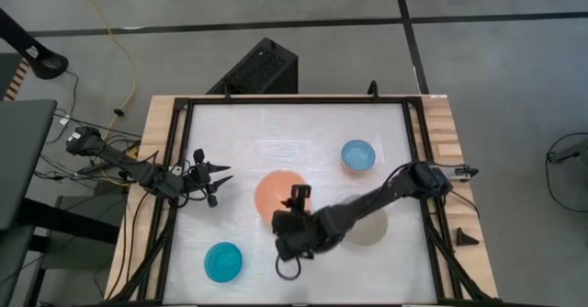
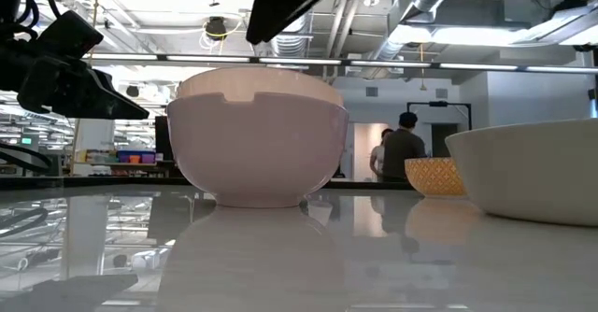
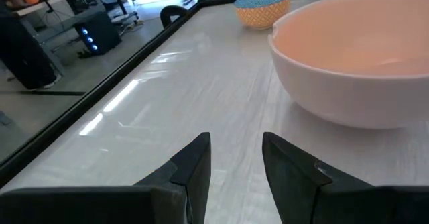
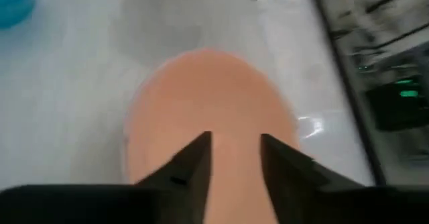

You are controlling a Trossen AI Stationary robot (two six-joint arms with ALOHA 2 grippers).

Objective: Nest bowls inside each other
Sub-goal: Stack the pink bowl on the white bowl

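Note:
The salmon-orange bowl (image 1: 276, 197) stands on its base at mid-table; in the left wrist view (image 3: 362, 56) it shows salmon inside and a pale outer wall. My right gripper (image 1: 299, 198) (image 4: 234, 143) hangs open above this bowl's right part, nothing between its fingers. A grey-beige bowl (image 1: 370, 231) stands partly under the right arm. The light blue bowl (image 1: 357, 154) stands far right, the cyan bowl (image 1: 223, 261) near left. My left gripper (image 1: 219, 180) (image 3: 236, 147) waits open, left of the orange bowl.
A dark frame (image 1: 415, 160) runs along the white table's edges. In the low view the grey-beige bowl (image 2: 533, 177) rises at the right and the light blue bowl's patterned outside (image 2: 434, 177) shows behind it. People (image 2: 402, 148) stand in the room beyond.

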